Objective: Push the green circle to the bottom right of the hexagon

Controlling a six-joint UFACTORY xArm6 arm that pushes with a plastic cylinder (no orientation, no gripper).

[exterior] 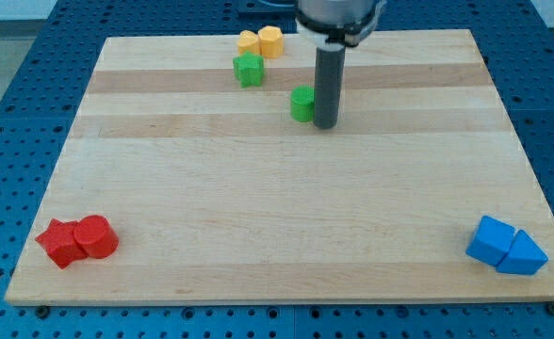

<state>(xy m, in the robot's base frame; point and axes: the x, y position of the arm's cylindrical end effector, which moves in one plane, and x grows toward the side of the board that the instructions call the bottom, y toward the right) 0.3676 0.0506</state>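
Note:
The green circle (302,104) stands on the wooden board in the upper middle of the view. My tip (326,124) is right beside it, on its right side, touching or nearly touching it. The yellow hexagon (270,41) sits near the board's top edge, up and left of the green circle. A second yellow block (249,42), its shape unclear, touches the hexagon's left side. A green star (249,69) lies just below these two, up and left of the green circle.
Two red blocks (77,240) sit together at the board's bottom left corner. Two blue blocks (506,247) sit together at the bottom right corner. The wooden board (277,217) rests on a blue perforated table.

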